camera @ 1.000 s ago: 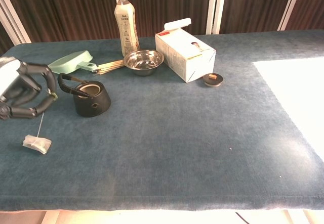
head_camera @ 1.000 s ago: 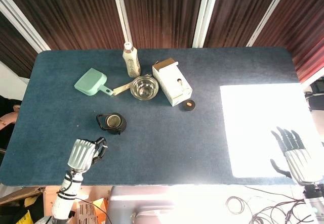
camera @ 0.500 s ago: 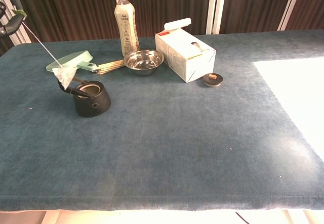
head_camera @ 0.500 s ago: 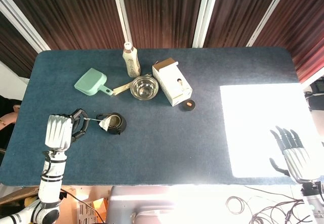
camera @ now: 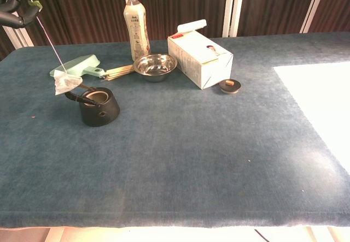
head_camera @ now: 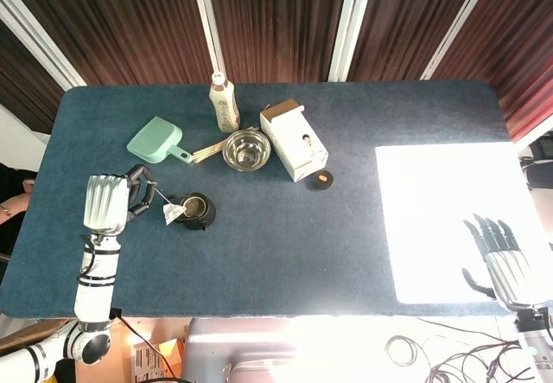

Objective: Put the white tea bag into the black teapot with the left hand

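My left hand point(head_camera: 111, 204) hovers left of the black teapot point(head_camera: 196, 211) and pinches the string tag of the white tea bag point(head_camera: 170, 213). In the chest view only the fingers point(camera: 17, 11) of that hand show at the top left corner. The tea bag point(camera: 65, 81) dangles on its string just left of the open-topped teapot point(camera: 98, 106), close to its raised handle. My right hand point(head_camera: 504, 258) hovers open at the table's front right edge, fingers spread, holding nothing.
Behind the teapot lie a green dustpan point(camera: 76, 66), wooden sticks point(camera: 117, 71), a steel bowl point(camera: 155, 66), a drink bottle point(camera: 136, 28) and a white carton point(camera: 200, 60). A small dark lid point(camera: 229, 86) rests right of the carton. A sunlit patch point(head_camera: 449, 214) covers the table's right side.
The left hand lifted the tea bag off the table and carried it toward the teapot; in the last half second the bag swung slightly down and left beside the pot. The right hand stayed put.
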`<state>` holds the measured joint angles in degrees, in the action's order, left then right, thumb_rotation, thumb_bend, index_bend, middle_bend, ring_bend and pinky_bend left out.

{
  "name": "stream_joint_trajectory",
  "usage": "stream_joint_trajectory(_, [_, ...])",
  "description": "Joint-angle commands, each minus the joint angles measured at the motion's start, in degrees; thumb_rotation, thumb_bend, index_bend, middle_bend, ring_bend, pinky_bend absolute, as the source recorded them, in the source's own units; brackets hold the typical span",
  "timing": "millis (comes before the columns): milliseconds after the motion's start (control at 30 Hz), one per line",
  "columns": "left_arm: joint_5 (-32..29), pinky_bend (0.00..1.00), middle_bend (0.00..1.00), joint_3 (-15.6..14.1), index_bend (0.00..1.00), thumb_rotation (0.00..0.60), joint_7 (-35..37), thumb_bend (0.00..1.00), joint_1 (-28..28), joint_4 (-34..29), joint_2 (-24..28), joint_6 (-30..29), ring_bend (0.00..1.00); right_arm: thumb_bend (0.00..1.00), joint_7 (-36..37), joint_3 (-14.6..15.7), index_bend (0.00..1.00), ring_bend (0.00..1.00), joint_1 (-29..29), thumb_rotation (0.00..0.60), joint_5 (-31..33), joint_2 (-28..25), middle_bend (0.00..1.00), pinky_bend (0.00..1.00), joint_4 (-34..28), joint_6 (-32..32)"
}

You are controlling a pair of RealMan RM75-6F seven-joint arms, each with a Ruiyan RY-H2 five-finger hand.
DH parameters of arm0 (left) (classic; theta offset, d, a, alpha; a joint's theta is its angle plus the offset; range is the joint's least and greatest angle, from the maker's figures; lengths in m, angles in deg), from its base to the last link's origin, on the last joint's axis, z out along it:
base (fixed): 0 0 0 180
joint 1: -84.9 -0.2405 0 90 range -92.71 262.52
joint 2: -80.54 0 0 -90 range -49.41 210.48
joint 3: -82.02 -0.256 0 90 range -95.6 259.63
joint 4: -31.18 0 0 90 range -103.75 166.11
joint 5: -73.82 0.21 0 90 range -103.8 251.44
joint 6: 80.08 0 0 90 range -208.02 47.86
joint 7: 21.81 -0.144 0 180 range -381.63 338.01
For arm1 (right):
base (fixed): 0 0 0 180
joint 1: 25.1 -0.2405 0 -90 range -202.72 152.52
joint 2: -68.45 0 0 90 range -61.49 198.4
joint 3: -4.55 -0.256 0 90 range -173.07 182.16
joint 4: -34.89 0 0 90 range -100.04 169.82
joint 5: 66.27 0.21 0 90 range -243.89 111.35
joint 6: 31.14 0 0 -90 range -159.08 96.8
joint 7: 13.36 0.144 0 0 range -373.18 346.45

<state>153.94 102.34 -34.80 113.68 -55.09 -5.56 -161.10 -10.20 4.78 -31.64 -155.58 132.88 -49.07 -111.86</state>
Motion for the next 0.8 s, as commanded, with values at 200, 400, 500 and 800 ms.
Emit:
stream_joint_trajectory(200, [-1.1, 1.0, 0.99, 0.1, 0.68, 0.6, 0.4, 0.53, 0.8, 1.0, -0.3, 0.7, 1.0, 0.3, -0.1, -0.1, 0.0, 0.0, -0.1, 0.6, 0.2, 0.0, 0.0, 0.0, -0.1, 0.2])
stream_joint_trajectory(400, [-1.2, 1.0, 0.99, 0.6, 0.68, 0.6, -0.9, 0.53, 2.6, 1.1, -0.8, 0.8, 1.0, 0.3, -0.3, -0.2, 0.0, 0.0, -0.2, 0.6, 0.5, -0.1, 0.0, 0.0, -0.2, 0.6])
stream_joint_trajectory(500, [-1.9, 1.0, 0.99, 0.5, 0.68, 0.6, -1.5, 0.53, 2.8, 1.3, -0.9, 1.0, 1.0, 0.3, -0.1, -0.2, 0.0, 0.0, -0.1, 0.6, 0.5, -0.3, 0.0, 0.0, -0.2, 0.6])
stream_joint_trajectory(800, [-3.2, 1.0, 0.99, -3.5, 0.68, 0.6, 1.3, 0.53, 2.8, 7.3, -4.2, 3.9, 1.0, 0.3, 0.7, -0.2, 0.0, 0.0, 0.3, 0.6, 0.3, -0.5, 0.0, 0.0, 0.1, 0.0])
